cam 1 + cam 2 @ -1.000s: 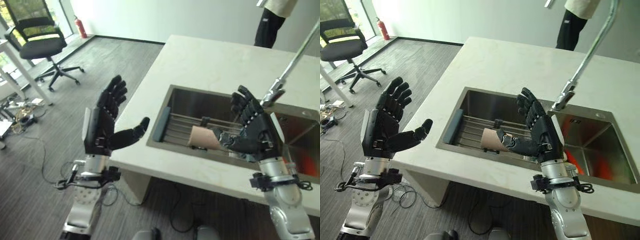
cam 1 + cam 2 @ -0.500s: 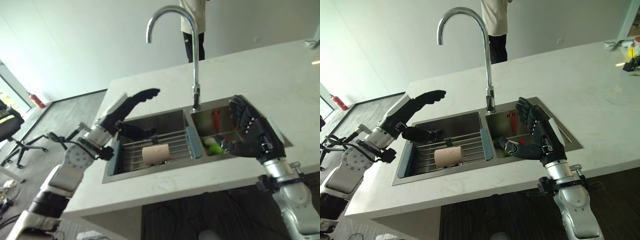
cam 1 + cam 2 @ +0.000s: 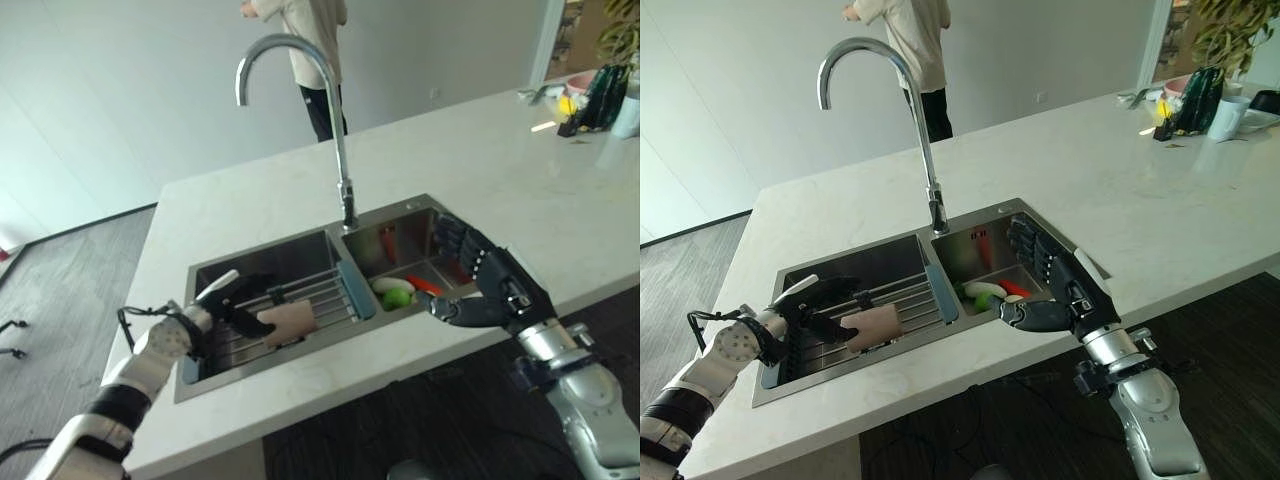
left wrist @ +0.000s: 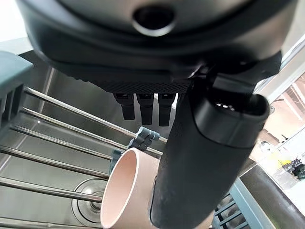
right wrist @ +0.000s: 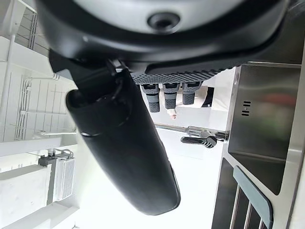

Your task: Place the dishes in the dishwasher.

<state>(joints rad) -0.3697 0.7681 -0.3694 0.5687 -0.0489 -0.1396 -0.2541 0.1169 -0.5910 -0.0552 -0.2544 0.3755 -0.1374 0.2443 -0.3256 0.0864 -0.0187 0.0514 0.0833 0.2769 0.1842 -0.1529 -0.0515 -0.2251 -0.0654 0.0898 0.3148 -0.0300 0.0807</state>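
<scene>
I've got the white worktop [image 3: 480, 160] in front of me, its double sink [image 3: 880, 255] under the tall tap [image 3: 300, 110]. On the wire rack [image 3: 310, 290] in the sink's left basin lies a pink cup [image 3: 288, 321] on its side, my left hand [image 3: 235, 300] right at it, fingers straight, thumb against the cup's wall in its wrist view. My right hand [image 3: 1055, 290] hovers spread over the right basin, above green and red vegetables [image 3: 990, 292] there. A person [image 3: 910, 50] stands beyond.
</scene>
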